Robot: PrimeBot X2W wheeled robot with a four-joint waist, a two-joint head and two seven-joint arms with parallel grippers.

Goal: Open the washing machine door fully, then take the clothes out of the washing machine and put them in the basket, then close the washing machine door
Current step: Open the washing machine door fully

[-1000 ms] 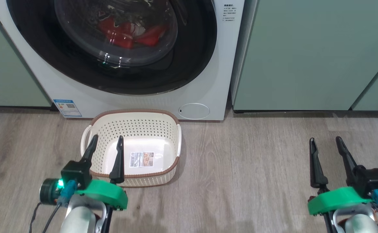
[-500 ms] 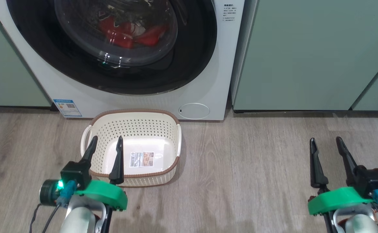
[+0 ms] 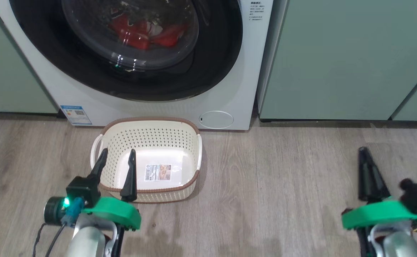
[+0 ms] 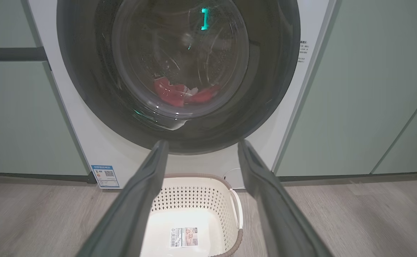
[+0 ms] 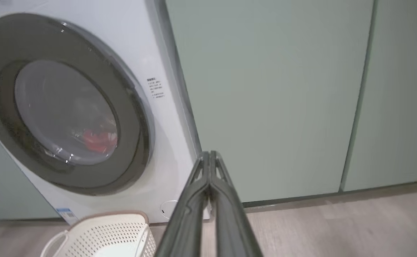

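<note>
The washing machine door (image 3: pixel 47 67) is seen shut against the white washing machine (image 3: pixel 237 89), so the opening step is judged not yet begun. The red clothes (image 3: pixel 137 34) are seen through the glass bowl, lying low in the drum. The cream perforated basket (image 3: pixel 147 119) is set on the wood-look floor (image 3: pixel 283 178) just before the machine, below the door, with nothing in it but a label (image 3: pixel 157 174) on its bottom.

For the door to be opened well, its black rim should be caught at the latch side, which cannot be told from these views. It should then be drawn along an arc about the hinge rather than straight out, until it stands wide and the drum mouth is left free. The basket is judged to lie near the door's swing, so the sweep should be watched.

The left gripper (image 3: pixel 118 151) is held low over the basket's near side, fingers parted and pointing toward the machine, nothing between them. The right gripper (image 3: pixel 365 151) is held well to the right above bare floor, facing the pale green cabinets (image 3: pixel 337 60). Its fingers are pressed together on nothing, and it is blurred in the head view
</note>
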